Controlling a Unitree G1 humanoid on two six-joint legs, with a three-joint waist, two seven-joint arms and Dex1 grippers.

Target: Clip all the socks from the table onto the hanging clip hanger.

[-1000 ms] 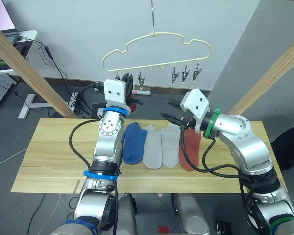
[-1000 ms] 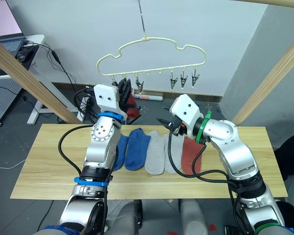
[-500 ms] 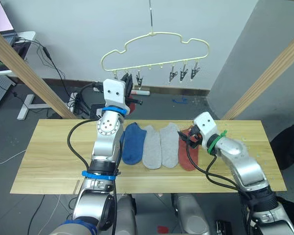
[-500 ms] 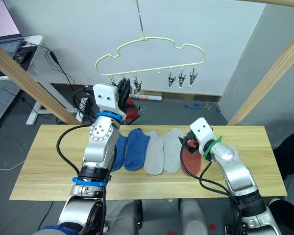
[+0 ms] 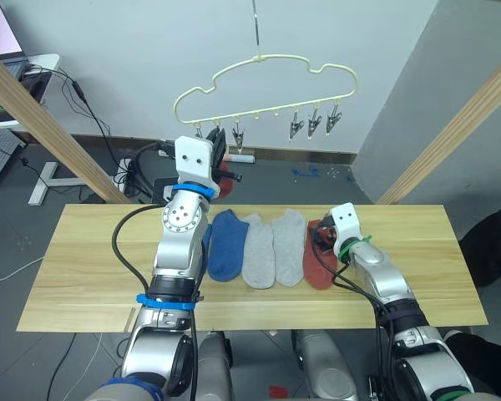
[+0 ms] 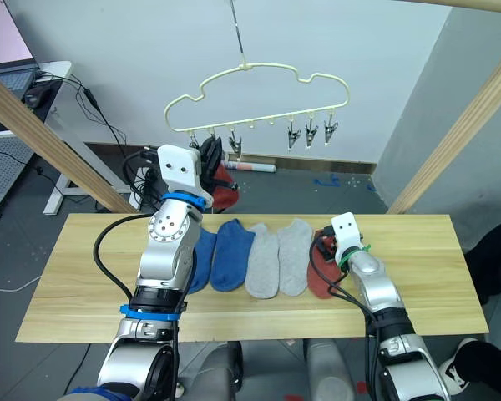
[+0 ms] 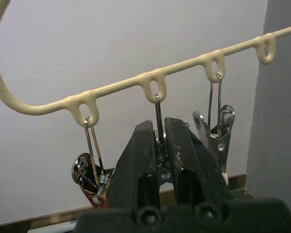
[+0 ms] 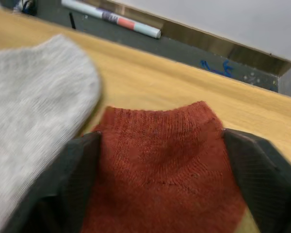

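The pale-yellow clip hanger [image 5: 267, 60] hangs over the table's [image 5: 92, 284] far edge. My left gripper [image 7: 160, 127] is raised to its left end, shut on the second silver clip [image 7: 157, 104]. A rust-red sock [image 5: 225, 182] hangs just behind that gripper, mostly hidden. On the table lie a blue sock [image 5: 227, 242], a second blue sock [image 6: 202, 255] partly behind my left arm, two grey socks [image 5: 257, 249] [image 5: 289, 245] and a rust-red sock [image 5: 319, 261]. My right gripper [image 8: 160, 141] is low on the table and open, with its fingers [image 8: 82, 160] on either side of that sock's cuff.
Thick wooden poles slant up at the left [image 5: 42, 125] and right [image 5: 459, 134]. A white desk [image 5: 25, 67] stands far left, with cables [image 5: 108, 150] and a marker pen [image 5: 240, 156] on the floor beyond the table. Three free clips [image 5: 316, 124] hang at the hanger's right.
My right arm has come down from above the socks to the table, with its fingers now around the rust-red sock's cuff. The left gripper has stayed at the clip.
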